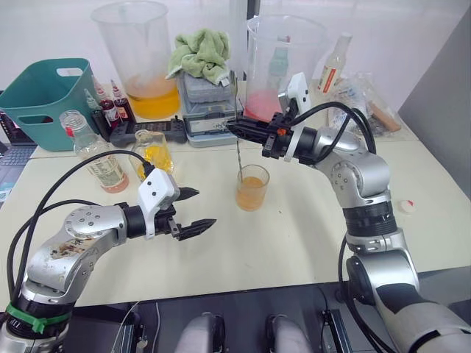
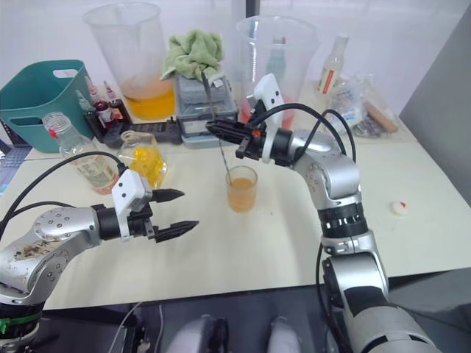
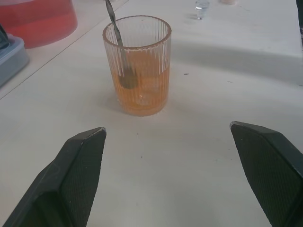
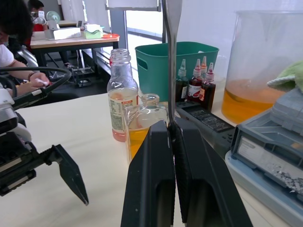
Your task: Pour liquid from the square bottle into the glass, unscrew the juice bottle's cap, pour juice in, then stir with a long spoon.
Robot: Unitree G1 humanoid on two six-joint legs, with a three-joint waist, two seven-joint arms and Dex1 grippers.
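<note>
The glass [image 1: 252, 187] stands mid-table, about half full of orange liquid. The long spoon [image 1: 238, 151] leans in it, bowl under the liquid [image 3: 127, 78]. My right gripper [image 1: 234, 129] is above the glass, shut on the spoon's upper shaft [image 4: 171, 56]. My left gripper [image 1: 195, 209] hovers open and empty, to the left of the glass and nearer the front edge. The square bottle [image 1: 152, 153] with yellow liquid stands left of the glass. Left of that is the juice bottle [image 1: 96, 158], uncapped. The cap [image 1: 407, 207] lies far right on the table.
Along the back stand a teal basket [image 1: 44, 99], dropper bottles [image 1: 110, 107], two big measuring jugs [image 1: 140, 55] [image 1: 283, 59], grey boxes [image 1: 206, 110] under a green cloth [image 1: 200, 51], and a slim bottle [image 1: 335, 66]. A person [image 4: 14, 28] sits beyond the table.
</note>
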